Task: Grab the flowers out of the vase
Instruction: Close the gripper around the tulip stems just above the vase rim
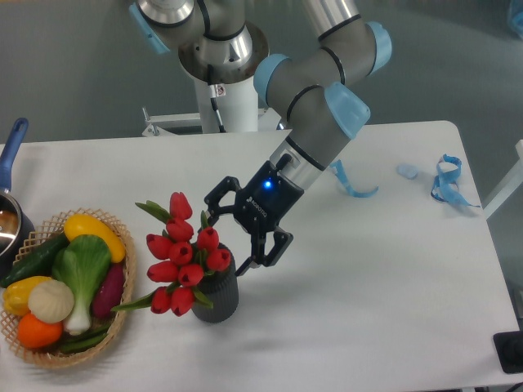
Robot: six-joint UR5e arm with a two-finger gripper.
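— Tulips, red, in a tied bunch: where do the flowers (181, 255) stand?

— In the vase (217, 291), a short dark grey ribbed cylinder on the white table (368, 294), left of centre. The buds lean out to the left over its rim, green leaves spreading toward the woven basket (114, 322).

— And the tool?

— The gripper (233, 231) hangs just to the right of the topmost buds, above the vase's right side, tilted down and to the left. Its black fingers (214, 196) are spread apart, released, with nothing between them. One finger sits near the upper buds, the other near the vase rim; whether either touches cannot be told. A blue light glows on the wrist.

— What else is on the table?

— The basket at the left edge holds vegetables (78, 273): yellow, green, white, orange and purple pieces. A pot with a blue handle (10, 147) shows partly at the far left. Blue ribbon scraps (445, 181) lie at the far right, well apart from the vase.
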